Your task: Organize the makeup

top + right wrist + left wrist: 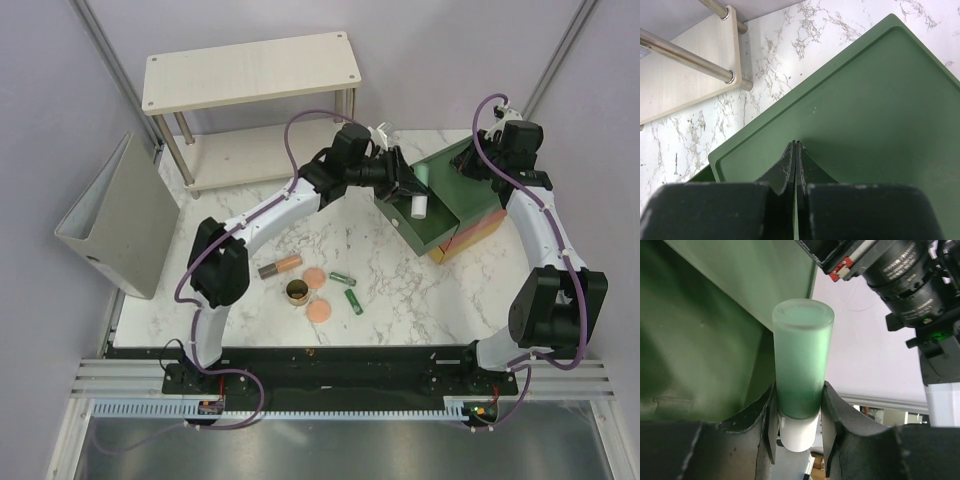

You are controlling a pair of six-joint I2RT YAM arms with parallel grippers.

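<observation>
Currently your left end effector [799, 395] pinches the mint-green tube [802, 360] low on its green body, just above the white cap, with one finger [764, 422] on each side. From above, you can see that tube [420, 192] held over the pulled-out green drawer [425, 238] of the drawer box [472, 172], its white cap towards the near side. At the left wrist, the drawer's green wall [695, 340] stands right beside the tube; whether they touch, you cannot tell.

Your right end effector [796, 150] has its fingers pressed together with nothing between them, tips down at the box's flat green top [880, 100]. From above, it sits at the far right of the box [497, 152].

The rest of the makeup lies on the marble worktop [400, 290], near your left arm's elbow. The grey-orange tube [280, 266] is furthest left. One peach-pink disc [314, 277] lies just right of it, and the second disc [320, 312] lies nearer you. The dark gold-rimmed jar [298, 291] sits between the two discs. Two short dark green tubes [343, 278] [353, 301] lie just right of the discs.

A pale two-tier shelf [250, 68] stands at the far side, and a grey folder [120, 225] leans at the left edge.
</observation>
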